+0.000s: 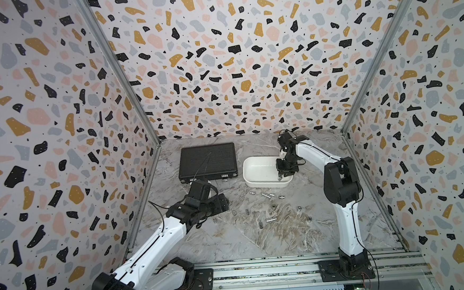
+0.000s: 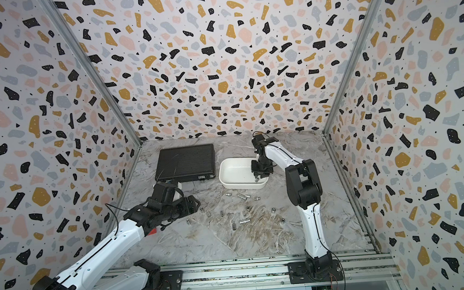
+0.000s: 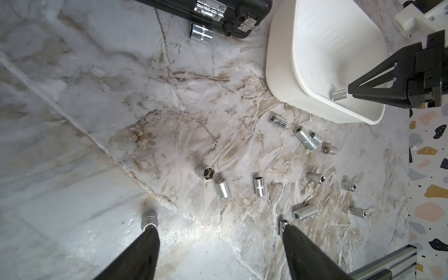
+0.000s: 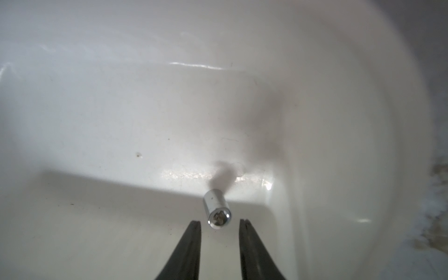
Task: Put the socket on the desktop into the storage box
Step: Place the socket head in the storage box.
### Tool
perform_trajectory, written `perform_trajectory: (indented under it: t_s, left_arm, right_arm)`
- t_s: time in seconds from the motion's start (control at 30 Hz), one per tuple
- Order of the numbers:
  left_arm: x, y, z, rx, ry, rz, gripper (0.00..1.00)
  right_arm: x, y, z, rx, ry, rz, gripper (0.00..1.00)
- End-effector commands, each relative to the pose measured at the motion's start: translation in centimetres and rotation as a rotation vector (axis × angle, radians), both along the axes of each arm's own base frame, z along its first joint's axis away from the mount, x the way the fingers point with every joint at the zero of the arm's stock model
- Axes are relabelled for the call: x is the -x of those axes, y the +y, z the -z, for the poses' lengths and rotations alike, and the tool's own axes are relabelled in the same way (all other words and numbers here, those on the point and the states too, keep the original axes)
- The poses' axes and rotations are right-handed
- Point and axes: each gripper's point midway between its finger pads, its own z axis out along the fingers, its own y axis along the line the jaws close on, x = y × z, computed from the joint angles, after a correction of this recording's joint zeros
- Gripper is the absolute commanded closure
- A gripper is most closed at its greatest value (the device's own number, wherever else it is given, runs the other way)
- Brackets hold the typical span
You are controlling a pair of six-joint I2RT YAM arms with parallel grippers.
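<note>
Right hand (image 4: 219, 229), low centre of frame, jaws barely parted & gripping nothing, socket (image 4: 217, 213) loose just past tips inside storage box (image 4: 339, 121): open fully, lift straight up

Black case (image 3: 261, 6) mostly beyond the left wrist view's edge; storage box (image 3: 286, 72) rim partly behind right end effector (image 3: 350, 90).

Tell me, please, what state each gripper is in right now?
Left gripper: open, holding nothing, above the desktop.
Right gripper: open, jaws clear of the socket between its tips, inside the storage box.
</note>
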Motion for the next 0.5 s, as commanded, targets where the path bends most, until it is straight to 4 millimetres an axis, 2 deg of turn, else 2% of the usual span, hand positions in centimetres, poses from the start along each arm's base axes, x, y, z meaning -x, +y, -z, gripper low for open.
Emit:
perform_trajectory:
  t_s: [0.0, 0.27, 0.47]
  left_arm:
    - [0.0, 0.5, 0.0, -0.005, -0.009, -0.023, 0.17]
    - [0.1, 0.4, 0.1, -0.003, 0.001, -0.017, 0.17]
    - [0.1, -1.0, -0.1, 0.045, 0.003, 0.056, 0.17]
  right_arm:
    - [-0.1, 0.4, -2.6, -0.014, -0.039, -0.006, 0.66]
    - [0.5, 0.3, -4.4, -0.024, -0.070, -0.017, 0.66]
    - [1.6, -0.1, -6.2, -0.028, -0.105, -0.026, 0.64]
